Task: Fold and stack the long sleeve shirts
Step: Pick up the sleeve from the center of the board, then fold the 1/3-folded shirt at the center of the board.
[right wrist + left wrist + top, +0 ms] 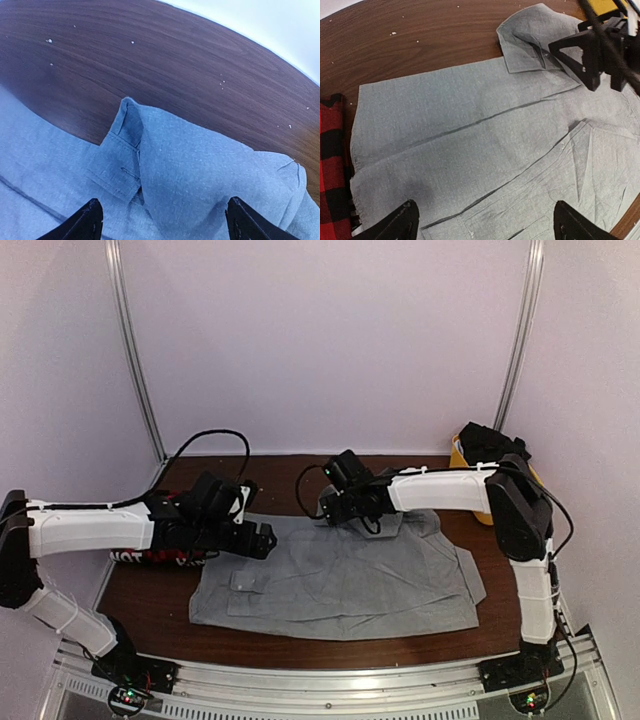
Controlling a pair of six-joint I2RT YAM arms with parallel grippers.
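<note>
Plain grey collared cloth shirt (340, 585) laid flat so folds land clean; left gripper (487, 220), right gripper (162, 217) both spread wide, empty, above it

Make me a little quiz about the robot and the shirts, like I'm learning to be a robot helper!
1. True or false: the grey shirt is rolled up in a ball.
2. Pick one. The left pincer and the right pincer are: A) wide open with nothing in them, B) shut on a shirt, C) hidden from every camera.
3. Fill the gap: the red and black checked shirt lies on the robot's ____ side of the grey shirt.

Key
1. False. It lies spread out flat on the table.
2. A.
3. Left.
</note>
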